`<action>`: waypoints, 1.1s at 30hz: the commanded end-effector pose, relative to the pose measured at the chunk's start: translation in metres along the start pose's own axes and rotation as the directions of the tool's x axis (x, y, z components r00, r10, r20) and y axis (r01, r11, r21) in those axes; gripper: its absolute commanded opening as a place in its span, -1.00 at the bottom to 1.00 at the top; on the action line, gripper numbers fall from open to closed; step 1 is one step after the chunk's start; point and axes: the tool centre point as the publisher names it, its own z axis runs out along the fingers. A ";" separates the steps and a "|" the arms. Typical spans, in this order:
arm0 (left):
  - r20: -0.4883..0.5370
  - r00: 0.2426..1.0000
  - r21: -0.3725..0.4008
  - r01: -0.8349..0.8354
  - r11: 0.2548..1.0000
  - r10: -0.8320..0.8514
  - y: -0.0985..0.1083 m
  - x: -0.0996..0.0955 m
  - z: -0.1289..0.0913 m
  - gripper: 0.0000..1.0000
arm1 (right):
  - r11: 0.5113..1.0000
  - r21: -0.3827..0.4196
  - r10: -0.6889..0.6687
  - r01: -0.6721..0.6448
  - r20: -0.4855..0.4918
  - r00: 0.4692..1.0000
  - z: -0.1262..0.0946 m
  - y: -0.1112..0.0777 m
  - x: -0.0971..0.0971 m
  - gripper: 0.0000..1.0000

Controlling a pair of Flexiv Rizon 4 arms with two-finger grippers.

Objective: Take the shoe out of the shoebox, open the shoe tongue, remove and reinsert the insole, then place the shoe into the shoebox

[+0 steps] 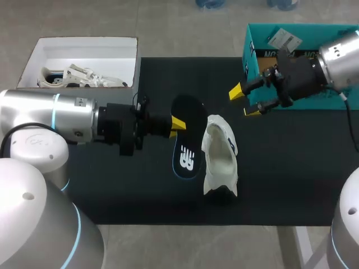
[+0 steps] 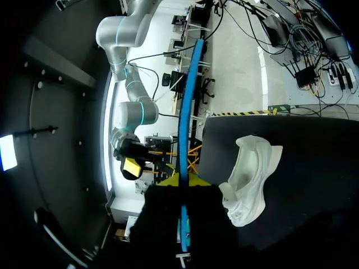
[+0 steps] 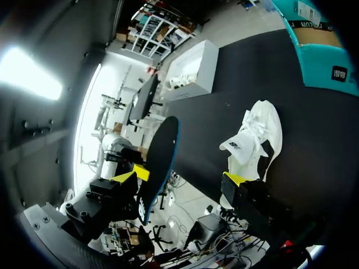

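Behind the right gripper [image 1: 247,102], at the mat's far corner: teal shoebox [image 1: 255,53], open-topped. A white card [image 1: 284,39] lies inside it; the arm hides part of its floor. Off the left gripper's [image 1: 177,124] far side: white box [image 1: 132,61], open, with one pale shoe [image 1: 78,77] lying in it.

Left gripper: clamped on the black insole [image 1: 188,140], pinching one long edge. The left wrist view shows the insole edge-on between the yellow tips, its blue rim crossing them. The insole is raised off the black mat [image 1: 291,168] and tilted. Its long axis runs across the fingers, printed end toward the robot.

Right gripper: fingers spread wide, holding nothing and touching nothing. It hangs above the mat, pointing toward the insole and apart from it.

White shoe [image 1: 220,157]: on the mat just past the insole, ahead of the left fingertips and below the right ones. Its opening faces up, and its long axis lies roughly parallel to the insole. I cannot tell which end is the toe.
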 end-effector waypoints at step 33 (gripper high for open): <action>-0.010 1.000 -0.025 0.007 1.000 -0.007 -0.012 -0.003 0.001 -1.00 | 0.914 0.245 -0.395 0.323 0.367 0.842 -0.073 -0.074 -0.051 1.00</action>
